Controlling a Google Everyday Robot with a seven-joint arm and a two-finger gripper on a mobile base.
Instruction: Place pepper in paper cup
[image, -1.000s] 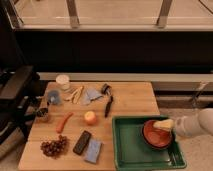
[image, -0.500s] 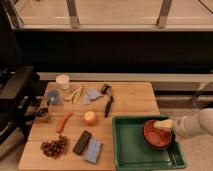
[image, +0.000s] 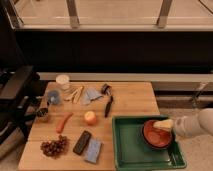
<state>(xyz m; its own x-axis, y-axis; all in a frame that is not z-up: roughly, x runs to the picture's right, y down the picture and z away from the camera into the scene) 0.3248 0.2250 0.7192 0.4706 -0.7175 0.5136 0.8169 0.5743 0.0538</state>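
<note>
Nothing done yet: my gripper (image: 162, 124), fingers spread and empty, hangs over the red bowl (image: 152, 139) inside the green tray (image: 127, 146), pepper (image: 63, 122) lying well left of that tray, paper cup (image: 63, 81) farther left and back.

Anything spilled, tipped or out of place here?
Nothing stands out. Paper cup upright at back left, pepper lying flat, apart from it; gripper is over the red bowl in the green tray.
</note>
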